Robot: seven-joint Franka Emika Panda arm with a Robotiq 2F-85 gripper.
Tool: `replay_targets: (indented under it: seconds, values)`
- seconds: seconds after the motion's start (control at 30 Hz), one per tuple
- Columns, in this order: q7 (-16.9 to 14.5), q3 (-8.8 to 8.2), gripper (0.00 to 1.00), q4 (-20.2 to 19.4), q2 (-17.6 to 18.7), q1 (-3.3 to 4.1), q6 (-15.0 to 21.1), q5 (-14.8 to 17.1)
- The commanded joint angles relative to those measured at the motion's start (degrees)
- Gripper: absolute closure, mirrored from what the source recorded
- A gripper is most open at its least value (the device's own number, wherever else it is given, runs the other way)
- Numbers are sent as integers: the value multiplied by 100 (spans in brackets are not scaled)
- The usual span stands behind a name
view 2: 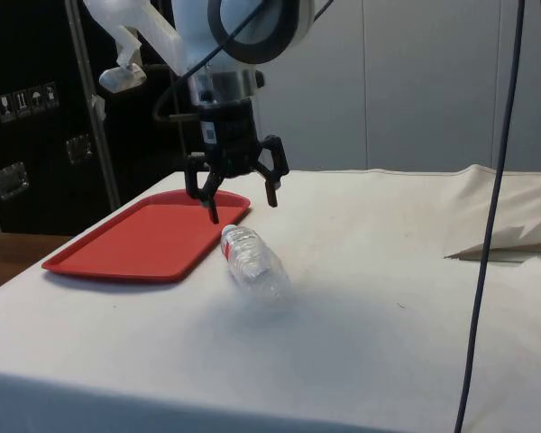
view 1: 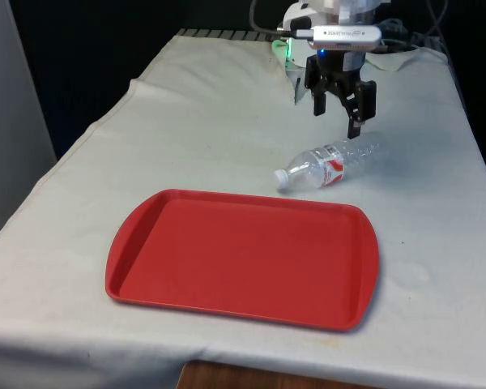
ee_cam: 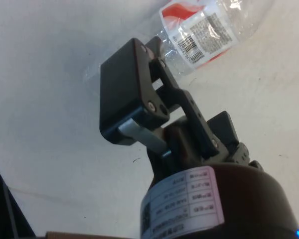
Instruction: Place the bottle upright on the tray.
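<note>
The clear plastic water bottle (view 1: 334, 164) with a white cap and a red-and-white label lies on its side on the white cloth of the bench (view 1: 186, 121), just beyond the far edge of the tray and towards the bench's edge on the front view's right. Its cap points towards the tray's far edge and its base points away, towards the robot's end of the bench. In the side view the bottle (view 2: 252, 262) lies just beside the tray's corner, not touching it, and in the wrist view the bottle (ee_cam: 209, 30) shows its barcode label turned up. The flat red plastic tray (view 1: 243, 259) with rounded corners and a low rim lies near the bench's near edge, nothing on it. The black two-finger gripper (view 1: 343, 105) hangs in the air above the base end of the bottle, pointing down, with its jaws spread wide and holding nothing; in the side view the gripper (view 2: 237, 189) hovers above the bottle, clear of it and of the cloth.
</note>
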Motion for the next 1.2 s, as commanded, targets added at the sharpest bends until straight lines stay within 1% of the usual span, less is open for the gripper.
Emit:
replay_targets:
  seconds: [0.0, 0.03, 0.07, 0.2, 0.23, 0.3, 0.33, 0.37, 0.43, 0.53, 0.57, 0.6, 0.8, 0.83, 0.87, 0.93, 1.07, 1.1, 1.13, 1.17]
  values:
    - [-74, 40, 0, -6, 0, -29, 29, 120]
    - [-6, 0, 0, 0, 0, 0, 0, 17]
    - [-92, 52, 0, -6, 11, -34, 46, 160]
    - [-183, 57, 0, -11, 46, -40, 74, 292]
    - [-252, 63, 0, -11, 69, -52, 97, 384]
    - [-327, 63, 0, -11, 92, -52, 120, 481]
    - [-206, 0, 0, -6, 69, -6, 29, 315]
    - [-372, 63, 0, -11, 103, -57, 126, 539]
    - [-504, 63, 0, -11, 132, -52, 155, 705]
    - [-636, 63, 0, -17, 160, -52, 183, 854]
    - [-533, 0, 0, -6, 155, -11, 120, 710]
    - [-670, 63, 0, -17, 166, -52, 195, 900]
    - [-980, 74, 0, 6, 258, -57, 229, 1272]
    - [-882, 0, 0, -6, 235, -11, 160, 1129]
    - [-1031, 74, 0, 11, 281, -57, 235, 1329]
    - [-1163, 74, 0, 29, 332, -57, 235, 1484]
    - [-1249, 46, 0, 46, 361, -46, 206, 1570]
    - [-1180, 0, 0, 40, 367, -11, 195, 1461]
    - [-1272, 52, 0, 46, 378, -52, 206, 1587]
    - [-1289, 63, 0, 46, 384, -57, 206, 1599]
